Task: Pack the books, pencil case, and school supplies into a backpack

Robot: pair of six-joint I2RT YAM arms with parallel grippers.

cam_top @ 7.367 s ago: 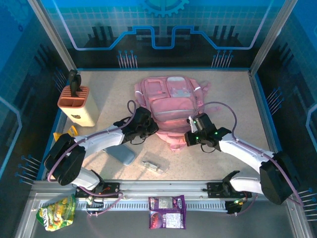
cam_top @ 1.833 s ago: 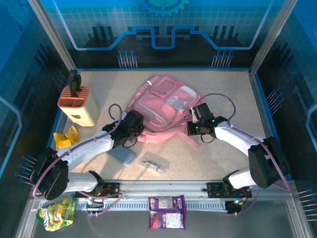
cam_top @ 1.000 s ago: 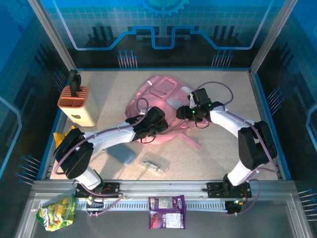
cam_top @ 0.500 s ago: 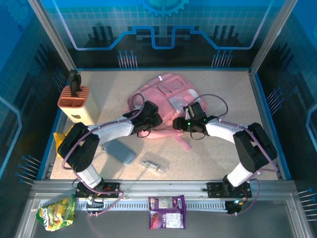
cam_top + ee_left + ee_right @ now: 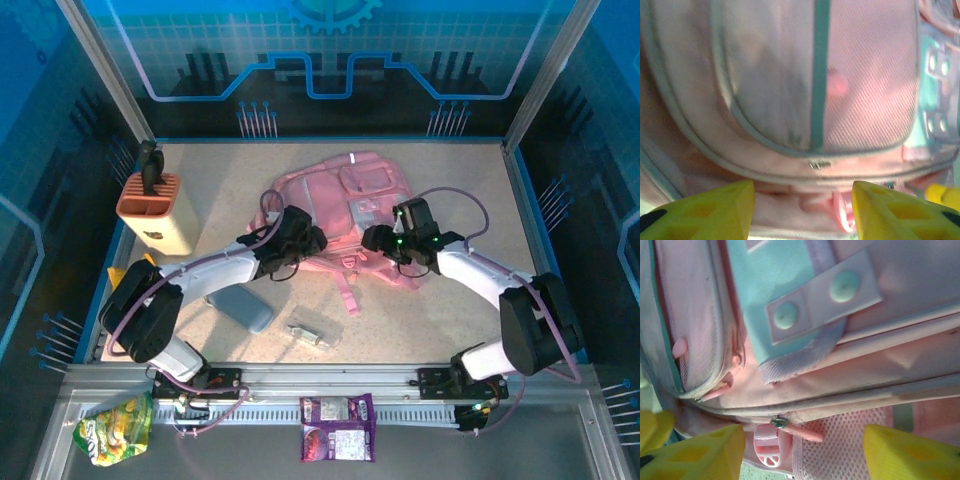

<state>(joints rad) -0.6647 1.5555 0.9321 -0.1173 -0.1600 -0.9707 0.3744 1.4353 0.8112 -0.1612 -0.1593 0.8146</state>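
Left gripper (image 5: 802, 190) and right gripper (image 5: 804, 436): jaws apart, holding nothing, up against the backpack (image 5: 352, 193).

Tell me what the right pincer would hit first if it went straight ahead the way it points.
The right pincer would first meet the backpack, probably near its pink zipper pull, though depth is unclear.

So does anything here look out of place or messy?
The pink backpack lies flat and skewed, one strap trailing loose toward the near edge. Purple snack packets and a crumpled yellow-green bag sit off the table on the metal rail. Nothing looks spilled or torn.
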